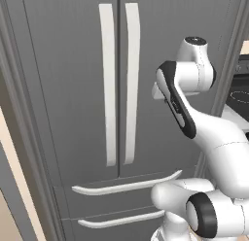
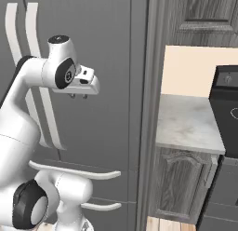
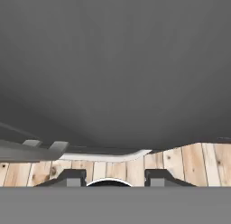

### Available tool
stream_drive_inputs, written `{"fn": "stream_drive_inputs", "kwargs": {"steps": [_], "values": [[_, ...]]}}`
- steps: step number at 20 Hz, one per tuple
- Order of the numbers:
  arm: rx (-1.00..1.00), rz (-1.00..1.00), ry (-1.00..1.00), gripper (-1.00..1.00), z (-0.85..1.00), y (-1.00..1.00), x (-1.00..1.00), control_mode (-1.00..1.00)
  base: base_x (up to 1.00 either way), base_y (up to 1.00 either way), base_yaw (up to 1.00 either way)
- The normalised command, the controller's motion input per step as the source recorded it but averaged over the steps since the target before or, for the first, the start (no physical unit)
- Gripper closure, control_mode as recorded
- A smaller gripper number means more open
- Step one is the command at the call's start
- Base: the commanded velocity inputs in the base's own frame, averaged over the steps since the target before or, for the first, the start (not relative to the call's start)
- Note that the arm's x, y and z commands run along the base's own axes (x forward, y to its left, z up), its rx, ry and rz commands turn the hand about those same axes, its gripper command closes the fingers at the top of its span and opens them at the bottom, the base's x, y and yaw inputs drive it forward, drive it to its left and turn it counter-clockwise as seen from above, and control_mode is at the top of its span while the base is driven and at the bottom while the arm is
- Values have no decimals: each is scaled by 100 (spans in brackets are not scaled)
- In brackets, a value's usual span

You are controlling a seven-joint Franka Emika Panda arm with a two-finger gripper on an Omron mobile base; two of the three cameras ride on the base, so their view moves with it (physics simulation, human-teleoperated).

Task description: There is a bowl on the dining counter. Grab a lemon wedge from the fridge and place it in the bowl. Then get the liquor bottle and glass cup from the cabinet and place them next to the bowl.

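Hand (image 2: 78, 96) raised in front of the fridge (image 1: 78, 89), pointing down, fingertips (image 3: 72, 177) parted with nothing between them. Fridge doors shut, contents hidden; pale vertical handles (image 1: 119, 84) partly masked by the arm in the right base view. Lower drawer handles (image 1: 124, 186) cut off behind the base. Plank floor (image 3: 180, 162) below. Grey tabletop (image 2: 190, 125) and dark stove (image 2: 225, 111) off to the right.

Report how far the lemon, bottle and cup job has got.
Nothing looks done yet: the fridge doors are shut, both handles untouched. In hand: the arm is raised in front of the right door, the hand empty and pointing down, jaws apart. Left: open the fridge, move the lemon wedge, then fetch bottle and cup.
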Motion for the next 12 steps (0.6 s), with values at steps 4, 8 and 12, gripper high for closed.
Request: {"fn": "stream_drive_inputs", "kwargs": {"steps": [4, 8, 12], "values": [[0, 0, 0, -100, 0, 0, 0, 100, -6, 1, 0], [0, 0, 0, -100, 0, 0, 0, 100, -43, 45, 1], [0, 0, 0, -100, 0, 0, 0, 100, -33, 84, 0]]}}
